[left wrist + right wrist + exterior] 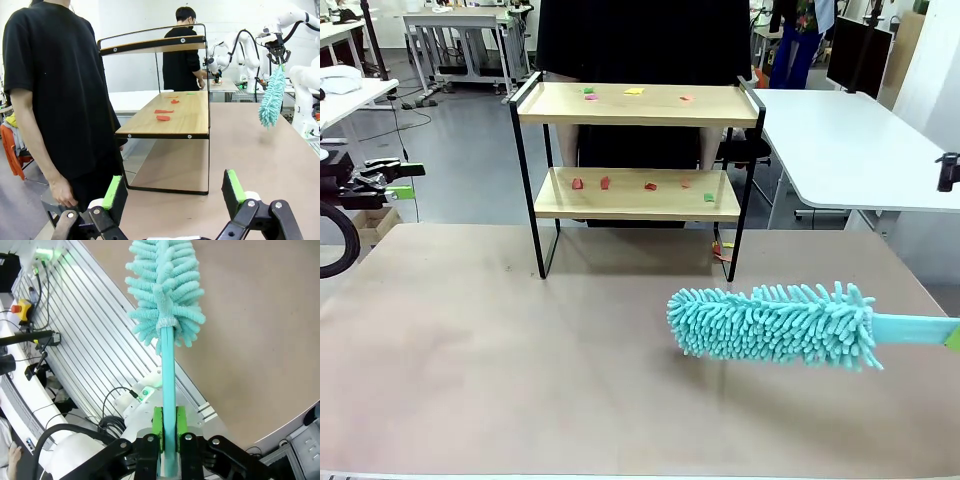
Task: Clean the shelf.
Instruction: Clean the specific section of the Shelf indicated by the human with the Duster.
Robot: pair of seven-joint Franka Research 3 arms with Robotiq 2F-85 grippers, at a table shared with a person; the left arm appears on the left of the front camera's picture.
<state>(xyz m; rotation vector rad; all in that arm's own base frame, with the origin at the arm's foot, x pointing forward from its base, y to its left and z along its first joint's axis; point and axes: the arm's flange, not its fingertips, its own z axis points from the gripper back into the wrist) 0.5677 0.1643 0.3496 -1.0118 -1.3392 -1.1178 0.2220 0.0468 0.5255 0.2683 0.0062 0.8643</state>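
The right gripper [169, 415] is clamped on the flat teal handle of a duster [165, 295], both green pads pressed against it; the fluffy teal head [775, 325] is carried low over the near right part of the brown table [470, 350], pointing toward the middle, and whether it touches the surface can't be told from the front; in the left wrist view it is seen hanging clear of the tabletop. One duster is counted, that's it.

The left gripper [172, 192] is spread wide with nothing between the pads; it is parked off the table's left edge [400, 180], aimed at the shelf's end.

The shelf [550, 100] is found at the far middle of the table, close to the far edge, well apart from the duster; a wide stretch of bare table is left between them. Two wooden boards are counted in a thin black frame; raised rails are seen at the short ends, while the long front side is open, and the gap between the boards is open too.

Small scraps [605, 182] are scattered on it: four on the top board, five on the lower one, mostly red, with some green, pink and yellow.

A person in black [630, 40] is stood right behind the shelf.
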